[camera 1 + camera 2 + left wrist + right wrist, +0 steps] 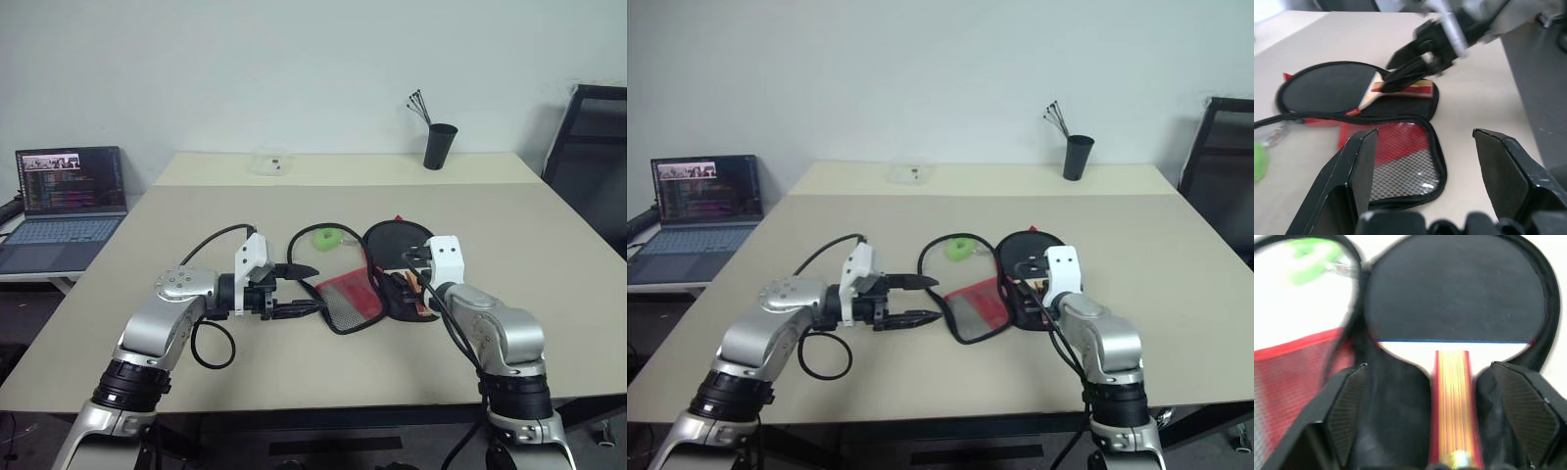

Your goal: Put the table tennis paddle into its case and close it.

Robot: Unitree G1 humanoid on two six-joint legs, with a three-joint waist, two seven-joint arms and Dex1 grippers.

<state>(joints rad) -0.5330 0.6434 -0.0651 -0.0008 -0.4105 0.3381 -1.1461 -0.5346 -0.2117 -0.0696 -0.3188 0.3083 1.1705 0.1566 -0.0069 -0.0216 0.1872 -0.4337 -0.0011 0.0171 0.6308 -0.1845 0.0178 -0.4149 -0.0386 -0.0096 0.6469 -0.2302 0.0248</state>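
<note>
Paddle [1454,293] lies in the open case [358,294]; both grippers, left [294,291] and right [1449,431], gape empty. Fold the 9 o'clock flap over squarely.

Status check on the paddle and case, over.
Both grippers open, left gripper, right gripper. Paddle lying in the case, flap unzipped. Right gripper still over the case.

We see the black paddle [1454,289] lying flat inside its open case [397,294], and the red mesh flap [1400,156] is spread beside it
</note>
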